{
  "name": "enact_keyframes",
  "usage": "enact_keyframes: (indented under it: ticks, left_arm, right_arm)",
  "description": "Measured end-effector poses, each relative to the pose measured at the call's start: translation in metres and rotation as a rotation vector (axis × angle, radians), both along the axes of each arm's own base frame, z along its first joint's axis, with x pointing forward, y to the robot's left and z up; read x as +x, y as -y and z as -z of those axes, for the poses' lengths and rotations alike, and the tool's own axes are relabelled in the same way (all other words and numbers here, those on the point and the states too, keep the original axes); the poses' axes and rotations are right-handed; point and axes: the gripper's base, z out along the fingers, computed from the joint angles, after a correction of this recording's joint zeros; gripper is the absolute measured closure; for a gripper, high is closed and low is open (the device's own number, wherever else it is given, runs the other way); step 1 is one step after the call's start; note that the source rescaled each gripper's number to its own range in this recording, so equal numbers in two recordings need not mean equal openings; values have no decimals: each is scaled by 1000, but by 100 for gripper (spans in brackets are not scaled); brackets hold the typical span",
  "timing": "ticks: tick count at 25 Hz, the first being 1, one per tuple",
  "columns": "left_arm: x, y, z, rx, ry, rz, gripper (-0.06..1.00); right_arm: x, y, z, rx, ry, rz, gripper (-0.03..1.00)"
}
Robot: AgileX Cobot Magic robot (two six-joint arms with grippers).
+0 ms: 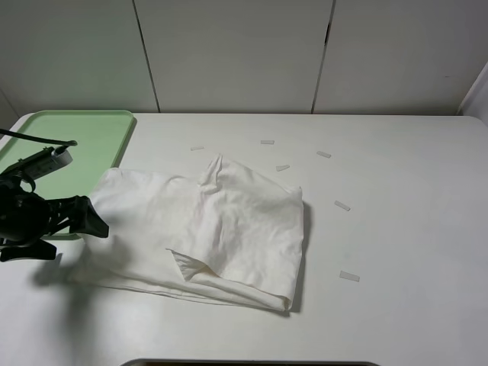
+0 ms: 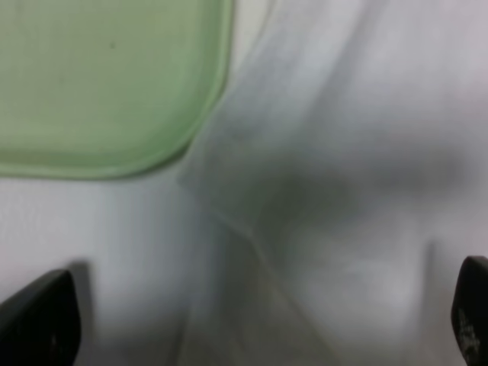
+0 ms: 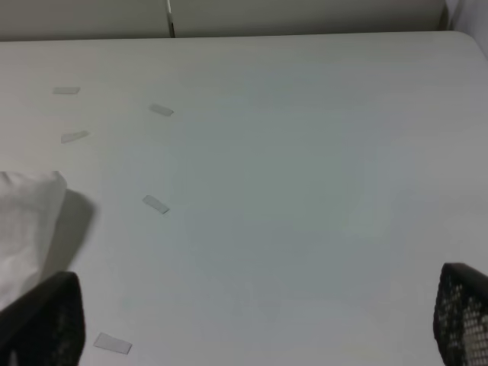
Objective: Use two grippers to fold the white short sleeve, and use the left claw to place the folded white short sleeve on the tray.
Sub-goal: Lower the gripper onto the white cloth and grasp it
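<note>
Currently the large soft white cotton short sleeve point(image 1: 221, 229) is lying partly folded on the pale tabletop point(image 1: 404, 244), left of centre in the high view. Its long axis is slanting from just beside the flat pale-green plastic tray point(image 1: 84, 145) at the far left toward the near right, with the doubled-over half pointing right among small pale tape strips point(image 1: 341, 205). The matte-black left claw point(image 2: 255, 316) is hovering over the shirt's tray-side edge with its jaws standing wide apart and gripping nothing, while the matte-black right claw point(image 3: 252, 316) is held high and well away from the shirt, out of the high view, its jaws likewise gaping and empty.
</note>
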Motion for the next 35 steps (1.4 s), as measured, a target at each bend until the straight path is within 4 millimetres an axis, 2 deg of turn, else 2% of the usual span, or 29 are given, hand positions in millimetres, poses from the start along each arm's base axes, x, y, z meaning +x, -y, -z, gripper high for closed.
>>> enact_keyframes:
  ticks: [5, 10, 16, 20, 27, 29, 33, 35]
  left_arm:
    - [2, 4, 15, -7, -52, 1, -2]
    - [4, 6, 17, -15, -58, -1, 1]
    - [8, 13, 18, -11, -50, 17, 17]
    - [14, 25, 18, -20, -39, 35, 25]
    - [16, 39, 18, 10, -11, 64, 26]
    - [16, 41, 18, 19, -6, 70, 31]
    - [16, 43, 20, 25, -12, 71, 52]
    - [15, 44, 20, 24, -12, 73, 56]
  right_arm:
    - [0, 0, 0, 0, 0, 0, -3]
    - [0, 0, 0, 0, 0, 0, -3]
    - [0, 0, 0, 0, 0, 0, -3]
    - [0, 0, 0, 0, 0, 0, -3]
    - [0, 0, 0, 0, 0, 0, -3]
    - [0, 0, 0, 0, 0, 0, -3]
    - [0, 0, 0, 0, 0, 0, -3]
    - [0, 0, 0, 0, 0, 0, -3]
